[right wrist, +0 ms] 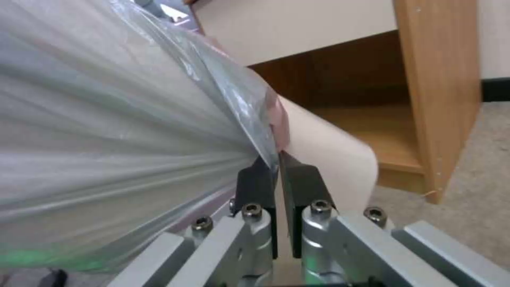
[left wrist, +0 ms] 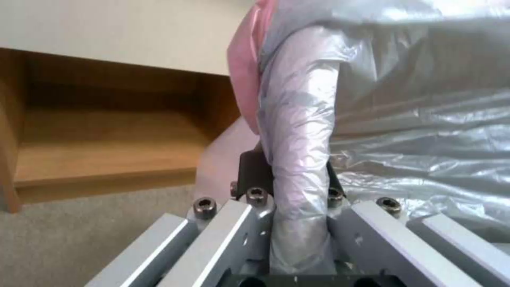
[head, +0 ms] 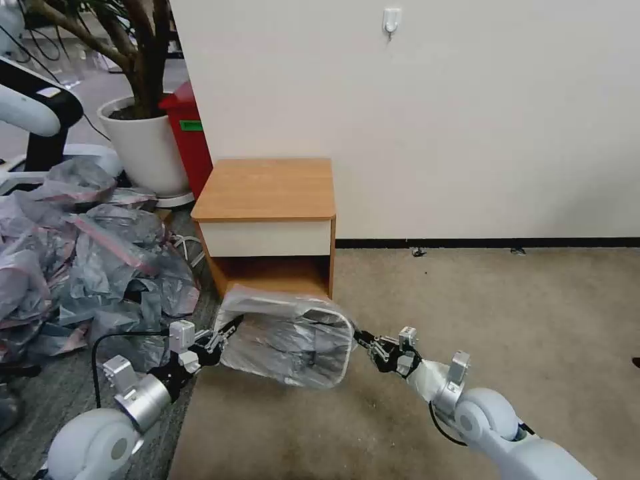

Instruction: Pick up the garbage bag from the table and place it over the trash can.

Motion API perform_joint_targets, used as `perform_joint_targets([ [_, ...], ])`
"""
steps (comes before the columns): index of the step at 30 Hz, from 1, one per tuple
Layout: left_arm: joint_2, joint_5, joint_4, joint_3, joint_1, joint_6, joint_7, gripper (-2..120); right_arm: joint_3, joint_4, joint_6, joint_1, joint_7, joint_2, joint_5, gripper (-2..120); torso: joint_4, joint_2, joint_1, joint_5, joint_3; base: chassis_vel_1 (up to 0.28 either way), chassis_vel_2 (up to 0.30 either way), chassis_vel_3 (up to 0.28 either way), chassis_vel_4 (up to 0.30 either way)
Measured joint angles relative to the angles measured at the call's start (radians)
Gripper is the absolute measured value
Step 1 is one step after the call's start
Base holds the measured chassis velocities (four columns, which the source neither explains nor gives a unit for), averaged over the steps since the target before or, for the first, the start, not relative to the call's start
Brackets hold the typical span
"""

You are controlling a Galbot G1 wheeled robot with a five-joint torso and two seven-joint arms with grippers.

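Jaws of both grippers (head: 230,329) (head: 361,339) clamp garbage bag (head: 293,340).

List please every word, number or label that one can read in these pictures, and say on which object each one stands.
No text can be read.
A green label sits on the red bin; its writing is too small to read.
The garbage bag, the table, the trash can, the left gripper and the right gripper carry no visible print.
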Motion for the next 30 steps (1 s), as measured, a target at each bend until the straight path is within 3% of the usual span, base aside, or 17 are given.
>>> perform_joint_targets([
  [24, -0.013, 0.017, 0.006, -0.001, 0.008, -0.004, 0.01, 3, -0.024, -0.021, 0.06, 0.002, 0.127, 0.025, -0.064, 6, 0.0, 0.0, 0.0, 0.0, 0.0, 0.0, 0.0, 0.0, 0.0],
  [30, -0.024, 0.026, 0.025, 0.013, -0.008, -0.023, -0.012, 3, -0.024, -0.001, 0.091, -0.012, 0.161, 0.019, -0.059, 26, 0.0, 0.0, 0.0, 0.0, 0.0, 0.0, 0.0, 0.0, 0.0],
])
